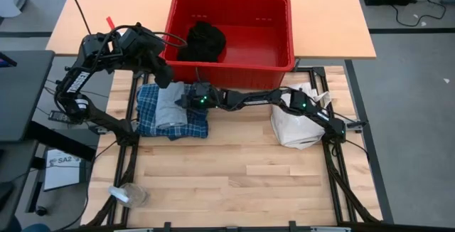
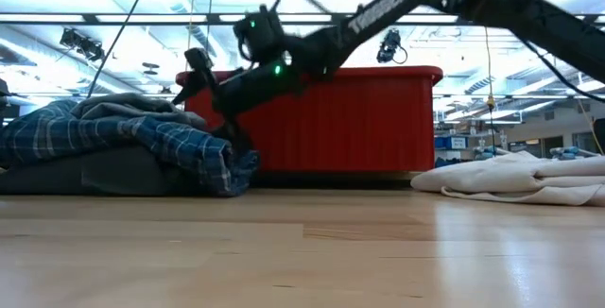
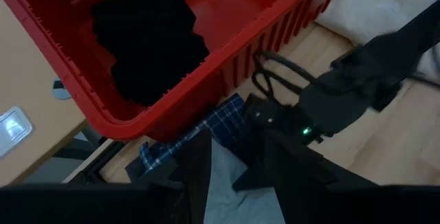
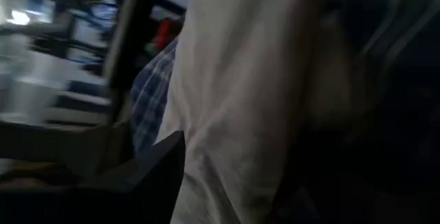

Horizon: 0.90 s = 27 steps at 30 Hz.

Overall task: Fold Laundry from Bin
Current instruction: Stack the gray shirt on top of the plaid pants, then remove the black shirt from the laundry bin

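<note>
Two arms met over the folded stack (image 1: 173,111) of soft, limp laundry on the bench (image 1: 234,175), just before the red bin (image 1: 231,65), where one black piece (image 1: 202,41) remained. Right gripper (image 1: 186,101) jaws partly open; left gripper (image 1: 163,77) jaws partly closed, apparently empty. Bunching fabric suited gathered-fold grips; open bench lay nearer.

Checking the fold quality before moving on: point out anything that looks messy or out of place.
The pile of laundry in front of the bin is rumpled: the plaid shirt bunches under a grey piece, edges uneven. One black piece is still in the bin. A clear plastic item lies alone near the table's front left edge.
</note>
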Available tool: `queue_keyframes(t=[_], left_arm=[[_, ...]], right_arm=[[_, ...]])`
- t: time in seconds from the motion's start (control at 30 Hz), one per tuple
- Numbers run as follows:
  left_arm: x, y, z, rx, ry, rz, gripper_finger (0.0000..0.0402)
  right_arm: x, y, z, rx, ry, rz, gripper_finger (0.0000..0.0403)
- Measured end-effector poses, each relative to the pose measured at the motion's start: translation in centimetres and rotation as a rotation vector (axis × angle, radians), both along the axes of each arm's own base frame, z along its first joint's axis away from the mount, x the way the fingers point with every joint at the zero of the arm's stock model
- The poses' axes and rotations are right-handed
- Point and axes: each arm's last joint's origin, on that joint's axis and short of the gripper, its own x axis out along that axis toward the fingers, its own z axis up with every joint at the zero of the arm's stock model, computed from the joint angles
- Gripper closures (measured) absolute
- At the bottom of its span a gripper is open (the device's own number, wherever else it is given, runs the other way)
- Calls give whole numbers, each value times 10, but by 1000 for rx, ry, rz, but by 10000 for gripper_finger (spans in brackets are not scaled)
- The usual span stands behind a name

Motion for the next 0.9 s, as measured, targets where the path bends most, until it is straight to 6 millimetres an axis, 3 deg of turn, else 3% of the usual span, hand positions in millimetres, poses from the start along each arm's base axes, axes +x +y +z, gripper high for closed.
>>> queue_keyframes(t=[0.27, 0.53, 0.63, 0.73, 0.9], left_arm=[[-1, -1, 1, 27, 18, -38, 259], [3, 1, 5, 63, -23, -54, 259], [7, 3, 8, 106, -52, -78, 259], [15, 11, 10, 152, -75, -83, 260], [32, 44, -2, 174, 5, -44, 260]], right_arm=[[-24, 13, 65, -281, 157, 31, 162], [-65, 25, 156, -582, 143, 136, 182], [-84, 14, 181, -727, 193, 97, 183], [-103, -10, 198, -829, 239, 56, 183], [-133, -59, 205, -794, 312, 19, 183]])
